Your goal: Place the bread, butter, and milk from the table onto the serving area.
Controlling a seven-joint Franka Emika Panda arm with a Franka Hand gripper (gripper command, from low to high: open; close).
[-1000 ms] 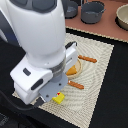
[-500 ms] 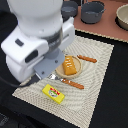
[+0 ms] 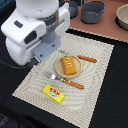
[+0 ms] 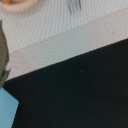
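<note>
In the exterior view the bread [image 3: 69, 65] lies on the round plate [image 3: 58, 71] of the serving area [image 3: 97, 75], the butter [image 3: 53, 93] flat on the mat nearer the camera, while the arm's white body hides the gripper. In the wrist view a pale-blue corner of the milk [image 4: 7, 112] sits on the black table [image 4: 80, 90] beside the mat's edge; the fingers are not visible, so I cannot tell whether they are open or closed.
</note>
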